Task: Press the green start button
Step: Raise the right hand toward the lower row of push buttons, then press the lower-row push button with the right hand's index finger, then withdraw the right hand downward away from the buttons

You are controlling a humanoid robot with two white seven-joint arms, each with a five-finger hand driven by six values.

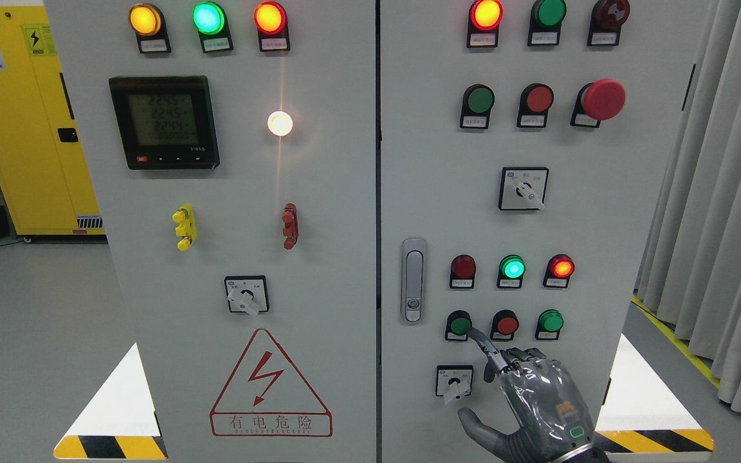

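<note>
The right hand (525, 392) rises from the bottom edge right of the middle, in front of the right cabinet door (602, 212). Its index finger (483, 344) is stretched up and left, and its tip touches the lower right edge of a green push button (458, 323). The other fingers are curled and the thumb juts out to the left. That button is the leftmost in a row with a red button (506, 323) and another green button (550, 321). Above them, a green lamp (512, 267) and a red lamp (561, 267) are lit. The left hand is out of view.
A rotary switch (455, 382) sits just left of the hand. A door handle (413, 280) is on the door's left edge. Higher up is a red mushroom stop button (603, 99). Grey curtains (724, 193) hang at the right, and a yellow cabinet (23, 116) stands far left.
</note>
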